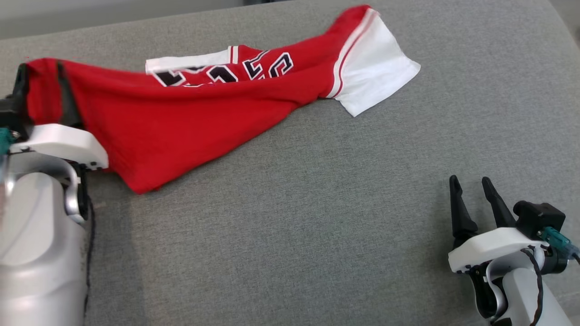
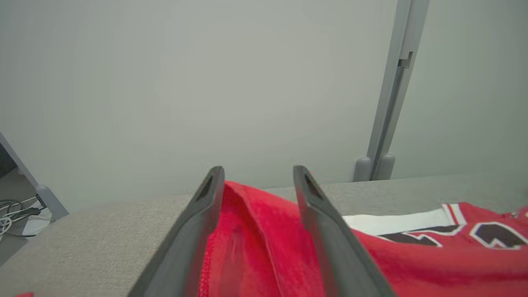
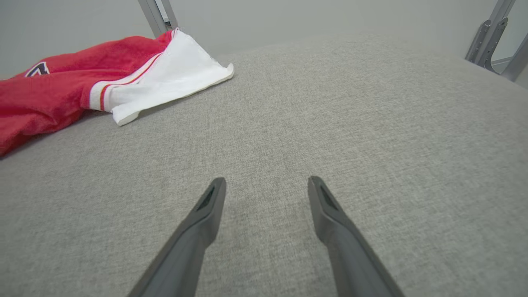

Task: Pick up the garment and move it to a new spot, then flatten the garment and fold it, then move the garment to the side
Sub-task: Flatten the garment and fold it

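Head view: red/white garment is lying across far left of grey table, w/ L end effector at its left end and R end effector sitting spread at near right. L wrist view: L end effector is standing spread, red cloth lying between fingers, not pinched. R wrist view: garment is lying far left, well apart.

This is looking like a lab: a plain wall is rising behind the grey cloth-covered table, a metal post is standing at two o'clock (left wrist view), cables lying at eight.
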You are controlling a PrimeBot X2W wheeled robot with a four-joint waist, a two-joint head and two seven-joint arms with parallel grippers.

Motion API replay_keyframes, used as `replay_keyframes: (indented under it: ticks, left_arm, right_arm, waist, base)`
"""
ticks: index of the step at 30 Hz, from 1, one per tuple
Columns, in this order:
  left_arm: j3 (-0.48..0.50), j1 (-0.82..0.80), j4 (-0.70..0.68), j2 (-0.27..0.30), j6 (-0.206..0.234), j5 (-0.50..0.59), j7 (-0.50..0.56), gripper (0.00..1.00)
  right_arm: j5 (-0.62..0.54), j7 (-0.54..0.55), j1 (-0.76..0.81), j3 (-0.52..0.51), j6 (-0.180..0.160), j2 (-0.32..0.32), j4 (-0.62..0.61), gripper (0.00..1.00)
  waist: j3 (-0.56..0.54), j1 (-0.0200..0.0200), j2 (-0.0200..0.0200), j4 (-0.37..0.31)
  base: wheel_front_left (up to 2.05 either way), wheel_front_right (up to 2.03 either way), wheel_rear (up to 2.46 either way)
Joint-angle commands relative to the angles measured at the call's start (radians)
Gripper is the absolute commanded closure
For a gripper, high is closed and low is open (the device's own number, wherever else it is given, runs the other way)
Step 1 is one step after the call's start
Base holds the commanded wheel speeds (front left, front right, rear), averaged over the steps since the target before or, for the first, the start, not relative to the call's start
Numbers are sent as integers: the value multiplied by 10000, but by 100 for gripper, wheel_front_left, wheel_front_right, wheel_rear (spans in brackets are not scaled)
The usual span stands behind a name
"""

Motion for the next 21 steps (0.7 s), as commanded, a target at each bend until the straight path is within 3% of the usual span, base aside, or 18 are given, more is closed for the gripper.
replay_keyframes:
  ticks: [1,12,17,21]
  left_arm:
    - [-23,225,-63,-92,-9,3,-3,0]
    - [-159,2326,-1324,-1294,-408,-103,-2,0]
    - [-364,3216,-1469,-1474,-629,-636,-3,0]
    - [-1137,3710,-1526,-1480,-479,-1468,-3,0]
  right_arm:
    - [43,-2,-126,-12,1,-60,-49,0]
    - [54,-2,-141,129,1,-66,89,0]
    - [135,-2,49,165,1,-66,183,0]
    - [135,-2,153,124,1,-64,230,0]
  waist:
    - [28,0,0,82]
    - [-447,0,0,583]
    - [-630,0,0,594]
    - [-693,0,0,543]
  base:
    - [0,0,0]
    - [0,0,0]
    - [0,0,0]
    - [0,0,0]
